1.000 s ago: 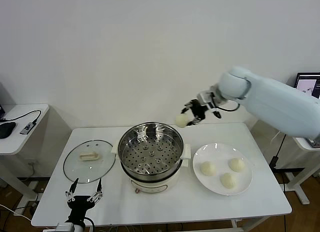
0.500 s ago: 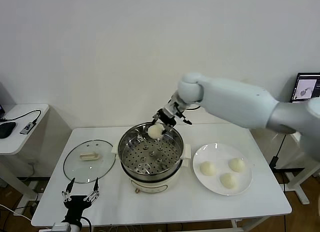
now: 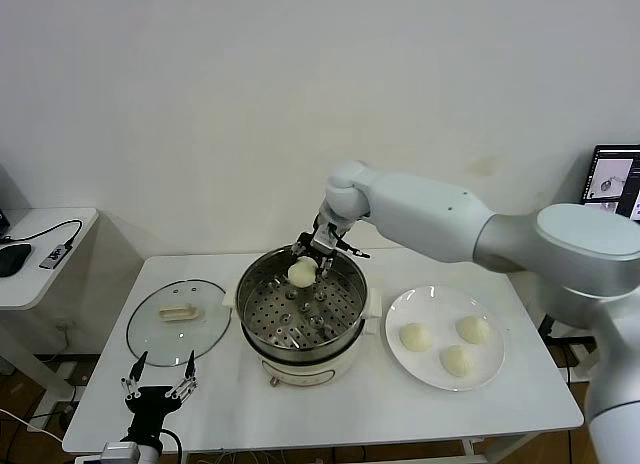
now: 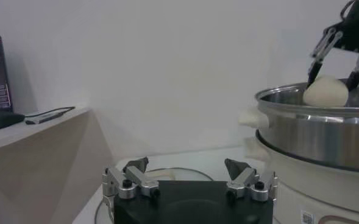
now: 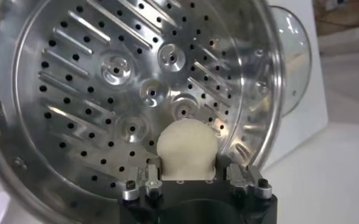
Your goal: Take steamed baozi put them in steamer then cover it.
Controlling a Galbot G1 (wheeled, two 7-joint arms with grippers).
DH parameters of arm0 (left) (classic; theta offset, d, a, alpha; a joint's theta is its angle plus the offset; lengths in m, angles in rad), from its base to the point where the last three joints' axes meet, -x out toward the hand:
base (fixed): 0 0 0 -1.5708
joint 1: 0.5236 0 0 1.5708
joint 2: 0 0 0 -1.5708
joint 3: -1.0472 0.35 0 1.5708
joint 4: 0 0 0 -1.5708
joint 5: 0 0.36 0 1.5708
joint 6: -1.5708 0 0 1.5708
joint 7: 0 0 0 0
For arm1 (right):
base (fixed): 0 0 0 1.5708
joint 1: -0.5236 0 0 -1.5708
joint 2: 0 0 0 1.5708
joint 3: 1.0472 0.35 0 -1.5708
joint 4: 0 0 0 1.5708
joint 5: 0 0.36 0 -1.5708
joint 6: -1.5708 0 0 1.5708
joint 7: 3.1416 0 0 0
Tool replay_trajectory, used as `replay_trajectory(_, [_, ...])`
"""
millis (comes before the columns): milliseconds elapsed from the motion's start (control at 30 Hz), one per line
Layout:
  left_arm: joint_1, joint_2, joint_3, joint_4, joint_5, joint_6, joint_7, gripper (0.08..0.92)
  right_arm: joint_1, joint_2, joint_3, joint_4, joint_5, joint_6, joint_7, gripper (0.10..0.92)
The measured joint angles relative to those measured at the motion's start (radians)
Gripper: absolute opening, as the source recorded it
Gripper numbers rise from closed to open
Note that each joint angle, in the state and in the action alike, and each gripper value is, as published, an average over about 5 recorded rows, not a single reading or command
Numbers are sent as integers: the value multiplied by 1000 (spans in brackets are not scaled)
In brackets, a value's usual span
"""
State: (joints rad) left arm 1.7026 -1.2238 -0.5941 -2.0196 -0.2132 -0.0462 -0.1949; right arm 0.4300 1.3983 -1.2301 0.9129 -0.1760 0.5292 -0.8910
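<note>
Bun held in right gripper, over far side of steamer. Risks: released from this height it could roll on the perforated tray; fingers could clip the rim. Three buns wait on plate, right. Cover on surface, left. Left gripper idle, near edge, fingers spread. Bun's gap above tray unclear; contact points hidden.
</note>
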Motion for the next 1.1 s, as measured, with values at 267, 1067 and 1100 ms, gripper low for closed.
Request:
replay_trajectory(267, [-3,-2,-1,-1,1,0,-1,823,-7,19,-2,-28,-36,38,20,768])
replay_trajectory(1067, [11,13,0,-68,8,43,14,823,274,-407,-134,517,437,-688,-104,823])
replay_trajectory(1100, [11,13,-1,-70,9,45,14,823,280,-438,-138,540,444,-713,-107,823])
